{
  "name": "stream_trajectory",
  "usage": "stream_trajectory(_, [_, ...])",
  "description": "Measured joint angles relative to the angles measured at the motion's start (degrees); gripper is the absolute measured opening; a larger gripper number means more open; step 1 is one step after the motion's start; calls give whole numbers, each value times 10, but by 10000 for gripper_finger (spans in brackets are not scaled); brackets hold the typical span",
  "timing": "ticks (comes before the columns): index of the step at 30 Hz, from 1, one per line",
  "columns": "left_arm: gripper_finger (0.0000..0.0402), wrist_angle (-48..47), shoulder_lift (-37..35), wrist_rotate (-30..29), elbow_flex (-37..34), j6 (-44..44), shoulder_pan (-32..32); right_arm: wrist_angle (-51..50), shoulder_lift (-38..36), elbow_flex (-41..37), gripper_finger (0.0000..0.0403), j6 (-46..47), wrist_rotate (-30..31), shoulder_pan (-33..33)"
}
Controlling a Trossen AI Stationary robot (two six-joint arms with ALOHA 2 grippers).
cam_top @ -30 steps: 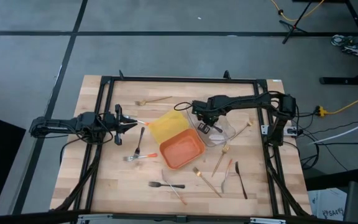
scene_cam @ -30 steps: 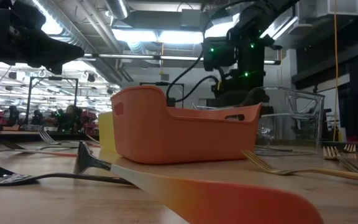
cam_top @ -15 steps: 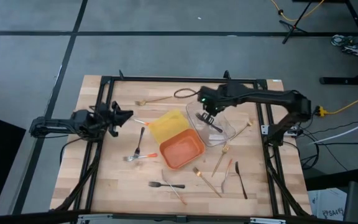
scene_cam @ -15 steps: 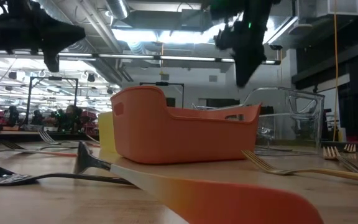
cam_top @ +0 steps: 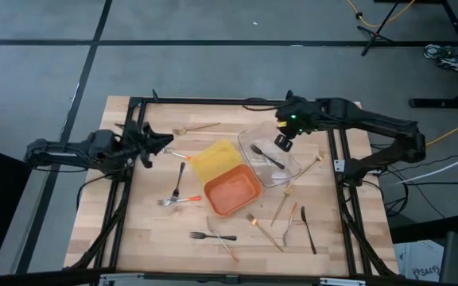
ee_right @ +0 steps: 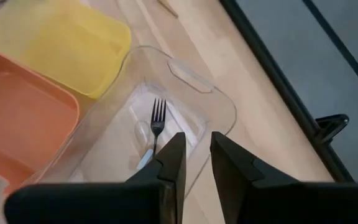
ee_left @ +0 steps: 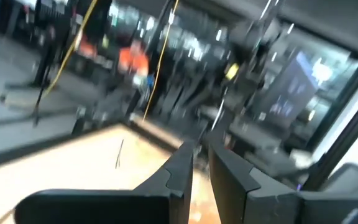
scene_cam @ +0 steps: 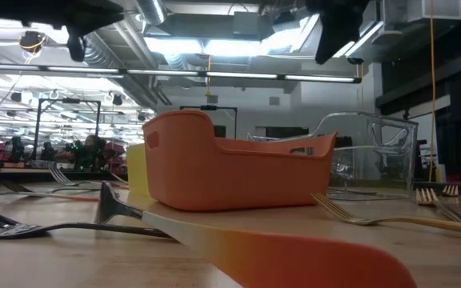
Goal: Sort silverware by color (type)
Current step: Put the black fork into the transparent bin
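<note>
— Trays first: how many?

— Three, close together mid-table (cam_top: 133,238): a yellow tray (cam_top: 213,159), an orange tray (cam_top: 232,191) and a clear tray (cam_top: 289,168).

— And the silverware?

— One dark-tined fork (ee_right: 157,118) lies inside the clear tray. Everything else is on the wood. I count three black pieces: one (cam_top: 180,176) just left of the yellow tray, one (cam_top: 213,236) near the front edge and one (cam_top: 308,230) at front right. Gold looks like four: a fork (cam_top: 196,127) at the back, one (cam_top: 316,162) right of the clear tray, and two (cam_top: 283,202) (cam_top: 265,232) in front of the trays.

— Orange handles?

— Four that I can make out: one (cam_top: 175,201) left of the orange tray, one (cam_top: 291,218) at the left edge of the yellow tray, one crossing the front black fork, one among the front-right group.

— Where are the arms?

— The right gripper (ee_right: 196,140) hangs above the far end of the clear tray, its jaws a narrow slit apart with nothing between them. The left gripper (ee_left: 201,152) is raised over the table's back-left part, its jaws likewise slightly apart and bare.
</note>
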Motion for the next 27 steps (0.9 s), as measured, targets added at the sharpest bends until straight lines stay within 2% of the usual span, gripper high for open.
stream_trajectory(9, [46, -378, 208, 13, 222, -123, 0, -32, -46, 0, 67, 0, 1, 0])
stream_trajectory(13, [46, -504, 285, 50, 278, -154, 0, -45, -49, 0, 67, -2, 1, 0])
stream_trajectory(17, [46, -540, 338, 95, 283, -171, 0, -42, -49, 0, 67, -5, 0, 0])
stream_trajectory(20, [46, -547, 373, 110, 283, -213, 0, -41, -48, 0, 67, -5, -1, 0])
stream_trajectory(27, [46, -546, 433, 134, 283, -220, 0, -41, -48, 0, 67, -6, -10, 0])
